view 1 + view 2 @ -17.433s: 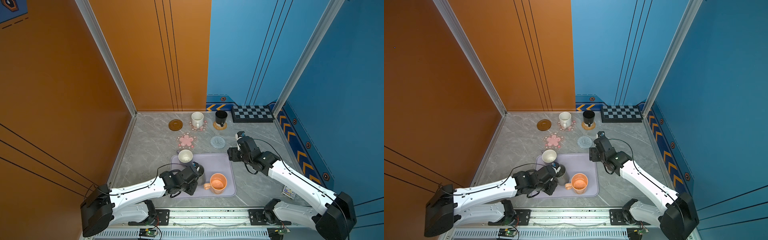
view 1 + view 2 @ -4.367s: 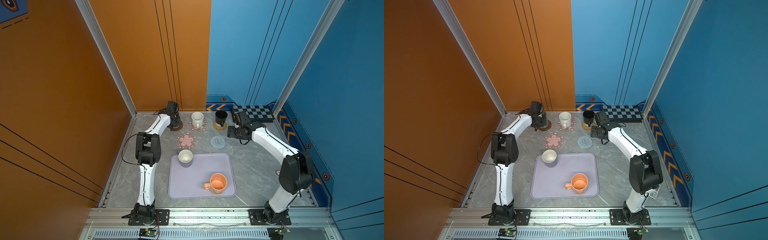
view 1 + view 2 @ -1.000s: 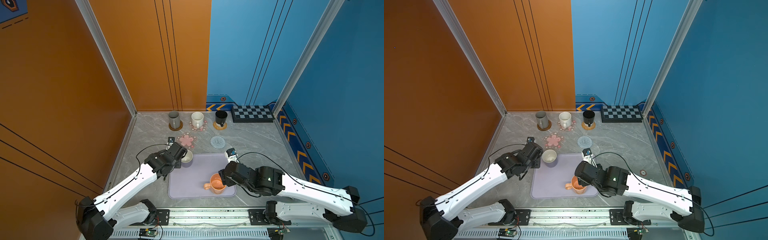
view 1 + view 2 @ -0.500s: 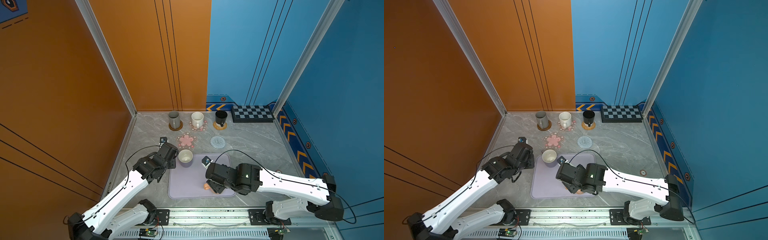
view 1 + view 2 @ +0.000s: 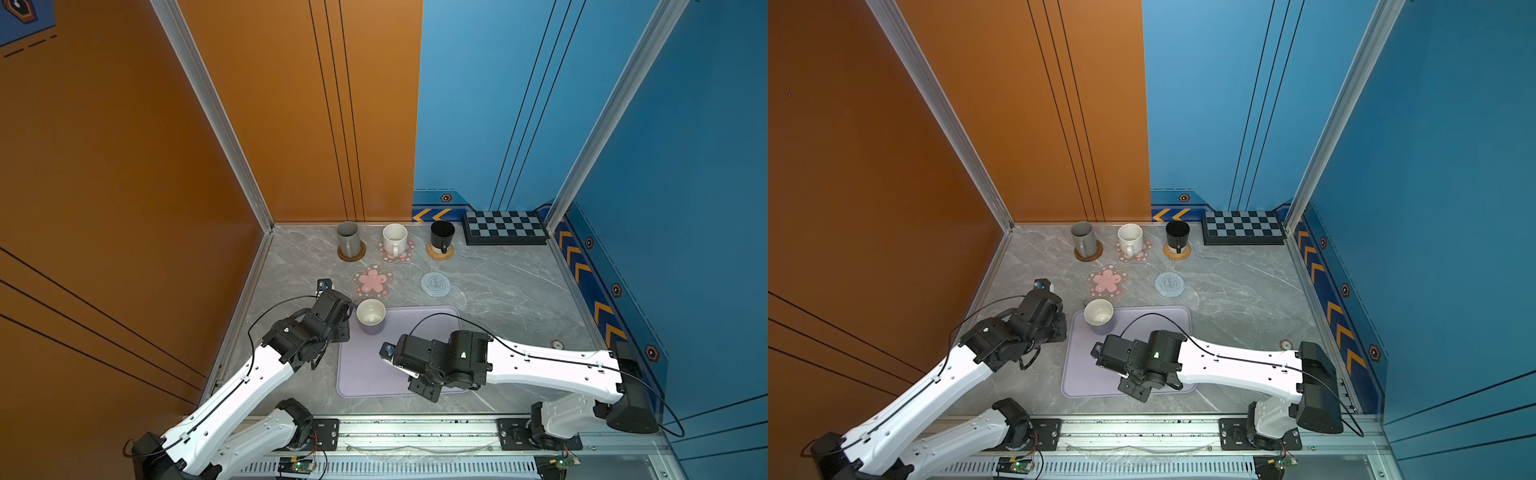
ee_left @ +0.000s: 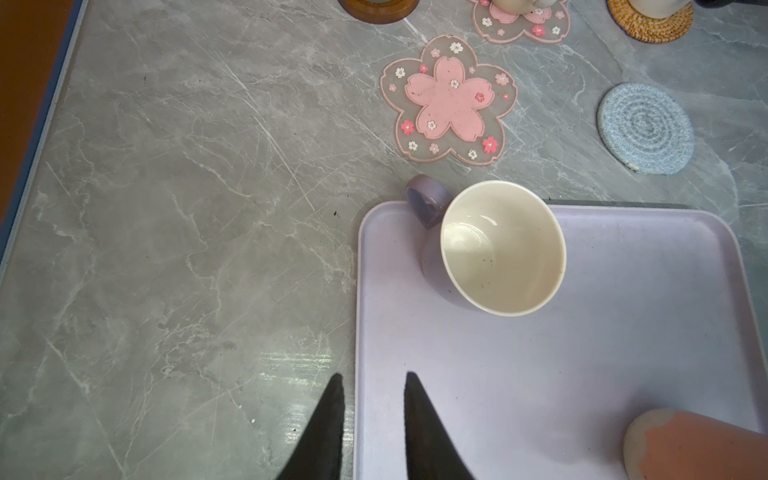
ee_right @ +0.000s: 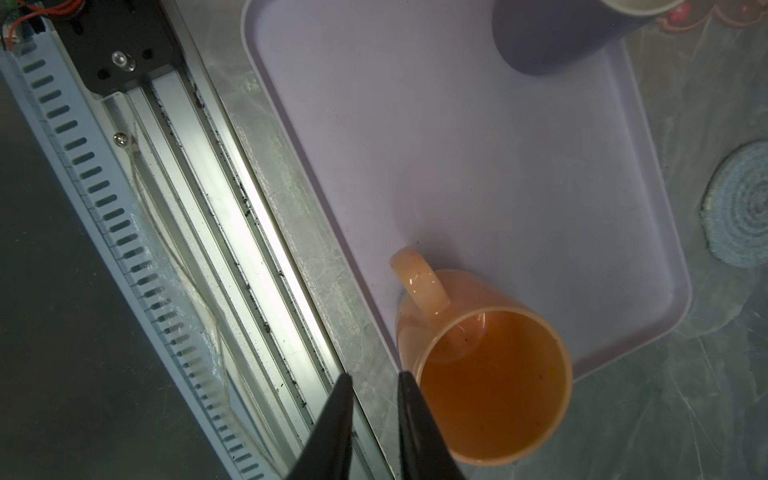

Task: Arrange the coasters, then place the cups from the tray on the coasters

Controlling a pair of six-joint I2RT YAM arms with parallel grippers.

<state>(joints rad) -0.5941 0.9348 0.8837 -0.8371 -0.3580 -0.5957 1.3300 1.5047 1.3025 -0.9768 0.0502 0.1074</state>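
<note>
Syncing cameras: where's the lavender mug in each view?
Top view: lavender mug at the tray's far left corner.
Top view: mug, same corner.
Left wrist: mug, handle at the tray corner.
Right wrist: mug, cut off by the frame.
Shared landmark: blue woven coaster.

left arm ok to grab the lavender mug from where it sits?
Probably yes. In the left wrist view the lavender mug stands upright at the tray corner, nothing between it and the left gripper. The handle faces away toward the pink flower coaster, so a rim grasp looks easier.
</note>
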